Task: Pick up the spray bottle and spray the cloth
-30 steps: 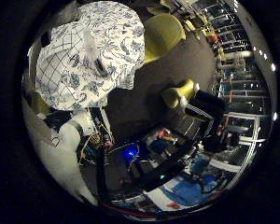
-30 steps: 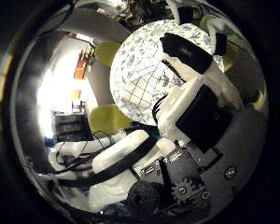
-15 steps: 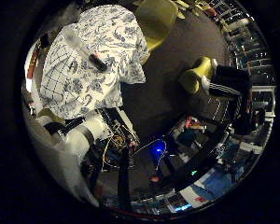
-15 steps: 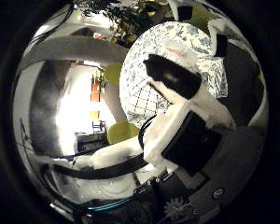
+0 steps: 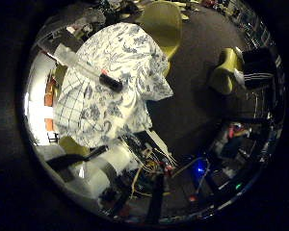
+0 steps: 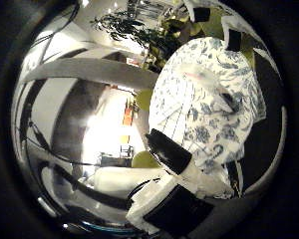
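The spray bottle [image 5: 94,72] stands upright on a white cloth with blue flower and check print [image 5: 120,48], which drapes over a round table. The bottle has a clear body, a black head and a small red part. It also shows in the thumb side view as the bottle [image 6: 212,87] on the cloth [image 6: 199,119]. My right hand [image 6: 169,154] hangs well above the table, apart from the bottle. Its black-tipped fingers reach out at the view's edges, spread and holding nothing.
Two yellow chairs [image 5: 166,24] [image 5: 226,70] stand on the dark floor beside the table. The arm's white base [image 5: 98,168] and wiring are by the table's side. Green plants [image 6: 134,22] stand behind, and a bright doorway [image 6: 109,134] is beyond.
The view has swung, so the camera moved. The finger that covered the cloth in the thumb side view has drawn aside, and the bottle now shows there.
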### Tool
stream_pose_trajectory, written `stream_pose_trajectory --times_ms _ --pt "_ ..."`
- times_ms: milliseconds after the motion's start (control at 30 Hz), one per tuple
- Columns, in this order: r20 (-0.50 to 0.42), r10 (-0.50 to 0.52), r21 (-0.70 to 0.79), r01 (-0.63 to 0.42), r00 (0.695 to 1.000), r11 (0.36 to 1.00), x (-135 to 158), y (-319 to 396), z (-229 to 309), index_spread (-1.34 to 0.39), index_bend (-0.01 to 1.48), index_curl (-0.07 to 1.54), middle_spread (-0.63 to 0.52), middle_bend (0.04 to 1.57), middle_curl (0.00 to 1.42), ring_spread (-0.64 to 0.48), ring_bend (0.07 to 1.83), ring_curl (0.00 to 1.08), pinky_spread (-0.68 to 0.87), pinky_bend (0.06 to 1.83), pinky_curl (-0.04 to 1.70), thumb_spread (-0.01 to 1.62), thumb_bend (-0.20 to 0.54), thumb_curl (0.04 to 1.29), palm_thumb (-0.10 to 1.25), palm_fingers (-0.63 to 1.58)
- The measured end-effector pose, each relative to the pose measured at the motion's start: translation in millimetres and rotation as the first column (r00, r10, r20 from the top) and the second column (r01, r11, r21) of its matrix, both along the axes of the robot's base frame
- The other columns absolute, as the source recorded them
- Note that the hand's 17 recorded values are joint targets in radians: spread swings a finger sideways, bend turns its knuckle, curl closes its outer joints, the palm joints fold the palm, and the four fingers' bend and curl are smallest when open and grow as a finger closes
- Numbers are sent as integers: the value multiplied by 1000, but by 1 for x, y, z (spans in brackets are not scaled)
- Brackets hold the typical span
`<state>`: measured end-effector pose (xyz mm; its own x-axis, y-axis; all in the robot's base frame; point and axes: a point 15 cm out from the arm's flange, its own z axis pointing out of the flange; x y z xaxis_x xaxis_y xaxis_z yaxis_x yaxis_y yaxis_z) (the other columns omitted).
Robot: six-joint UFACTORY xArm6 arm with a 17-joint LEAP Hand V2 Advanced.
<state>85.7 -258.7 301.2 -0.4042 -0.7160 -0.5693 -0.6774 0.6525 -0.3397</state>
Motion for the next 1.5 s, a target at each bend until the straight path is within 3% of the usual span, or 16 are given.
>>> stream_pose_trajectory --times_ms 167,733,1100,1500 --pt "19 -24 22 24 1000 999 2 6 -34 -174 183 417 53 567 437 23 817 369 201 1126 63 1158 -20 323 521 190" --pt "118 -49 39 45 992 998 13 -1 -64 -154 172 366 98 500 393 88 725 325 295 1050 53 1143 -20 339 554 197" --pt "120 -59 60 52 991 997 10 -7 -89 -150 173 348 103 483 387 113 708 314 317 1027 61 1132 -21 347 558 195" --pt "119 -63 72 55 991 996 7 -12 -106 -128 159 318 182 415 356 205 595 273 424 958 79 1115 -23 342 555 122"
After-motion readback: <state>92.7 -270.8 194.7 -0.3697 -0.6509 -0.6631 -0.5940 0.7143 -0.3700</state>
